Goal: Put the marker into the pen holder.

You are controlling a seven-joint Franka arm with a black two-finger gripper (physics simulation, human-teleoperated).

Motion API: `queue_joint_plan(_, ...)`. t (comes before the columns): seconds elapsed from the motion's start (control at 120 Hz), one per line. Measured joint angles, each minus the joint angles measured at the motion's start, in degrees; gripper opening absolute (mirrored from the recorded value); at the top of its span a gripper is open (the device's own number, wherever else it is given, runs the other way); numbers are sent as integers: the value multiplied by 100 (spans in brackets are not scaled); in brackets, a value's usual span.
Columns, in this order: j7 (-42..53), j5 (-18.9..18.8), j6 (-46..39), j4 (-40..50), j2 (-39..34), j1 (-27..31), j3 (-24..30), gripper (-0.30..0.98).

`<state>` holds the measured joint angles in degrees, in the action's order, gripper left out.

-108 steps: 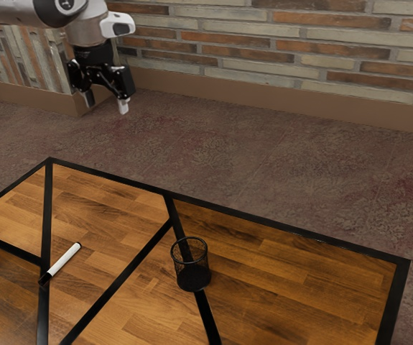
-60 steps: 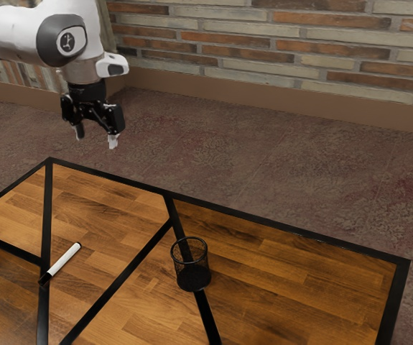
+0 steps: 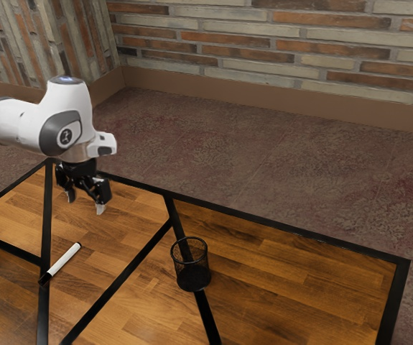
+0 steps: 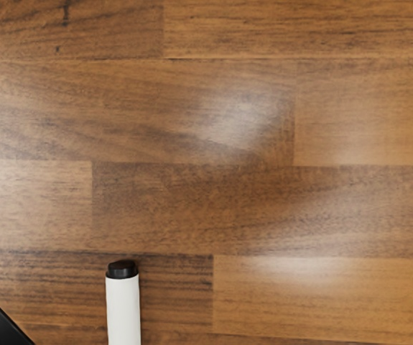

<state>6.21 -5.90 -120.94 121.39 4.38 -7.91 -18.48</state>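
The black gripper (image 3: 85,203) hangs above the wooden table in the exterior view, its two fingers apart and nothing between them. Below it on the tabletop lies the white marker (image 3: 65,261) with black ends, at a slant across the exterior view's left part. In the wrist view, one black-tipped end of the marker (image 4: 123,305) shows against the wood. The pen holder (image 3: 191,265), a black mesh cup, stands upright toward the exterior view's right from the marker, well apart from it.
The wooden table (image 3: 285,280) has black inlaid strips and a black border. Behind it are a carpeted floor (image 3: 263,158) and a brick wall (image 3: 278,43).
My arm has come down a long way, bringing the open gripper from above the floor to over the table near the marker. The marker and pen holder have stayed where they were.
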Motion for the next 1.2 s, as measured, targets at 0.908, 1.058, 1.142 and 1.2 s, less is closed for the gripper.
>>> queue_joint_plan(0.908, 1192, -155, -1912, 1952, -46, 140, -569, 69)
queue_joint_plan(1.058, 1263, -167, -1970, 1865, 57, 3, -570, 69)
queue_joint_plan(1.142, 1294, -139, -1981, 1692, 243, 36, -575, 69)
queue_joint_plan(1.2, 1312, -120, -1975, 1607, 355, 41, -579, 69)
